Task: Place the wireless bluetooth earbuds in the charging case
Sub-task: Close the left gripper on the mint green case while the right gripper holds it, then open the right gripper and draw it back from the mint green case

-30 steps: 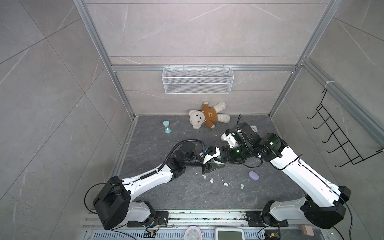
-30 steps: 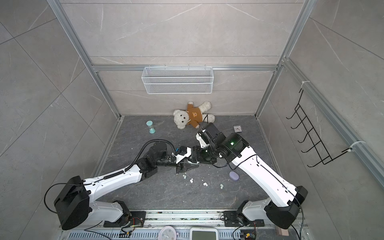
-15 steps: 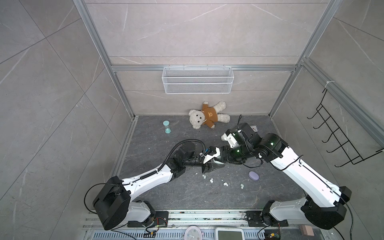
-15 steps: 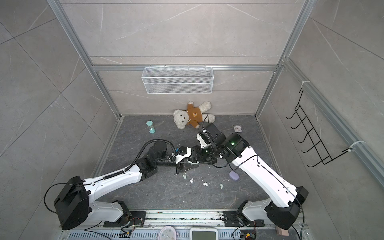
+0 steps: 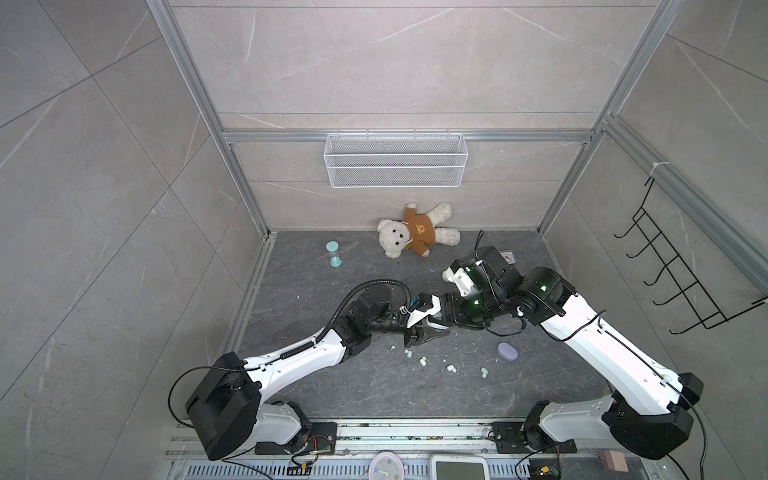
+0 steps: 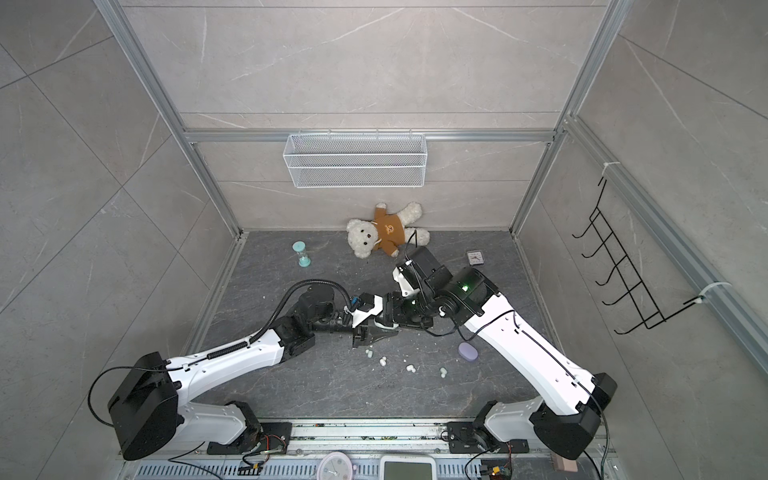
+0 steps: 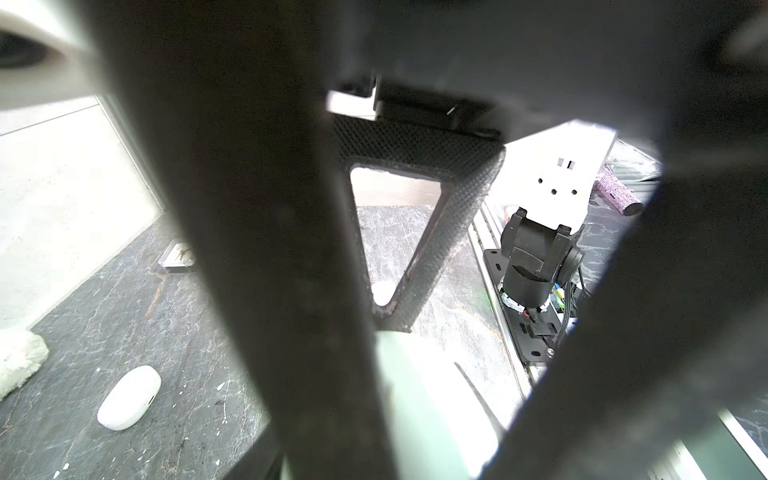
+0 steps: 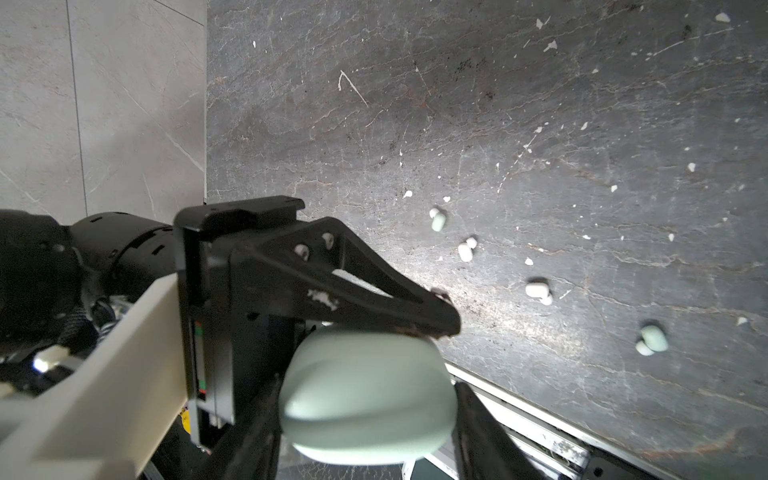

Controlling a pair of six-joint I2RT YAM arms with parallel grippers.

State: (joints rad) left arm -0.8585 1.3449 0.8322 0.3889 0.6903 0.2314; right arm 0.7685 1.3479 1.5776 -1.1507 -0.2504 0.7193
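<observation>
On the dark stone floor, starting at the left, a small teal sand timer stands upright near the back wall. Right of it a teddy bear in a brown shirt lies against the back wall, beneath a white wire basket. In the middle my two arms meet. My left gripper has its fingers drawn close and pinches the mint charging case: in the right wrist view one left finger lies flat along the case's edge, its partner hidden behind the shell, and in the left wrist view the mint charging case shows at the bottom of the gap between my blurred fingers. My right gripper clamps the same case across its width, one finger on either side, spread only as far as the shell forces them. The case looks shut and hangs clear of the floor. Just in front of the grippers four earbuds lie loose in a ragged row, none touching the case; the right wrist view shows these earbuds as mint at both ends and white between. Right of the row a closed lilac case rests on the floor beside my right arm. The left wrist view also shows a closed white case on the floor. Farthest right, a black hook rack hangs on the side wall.
</observation>
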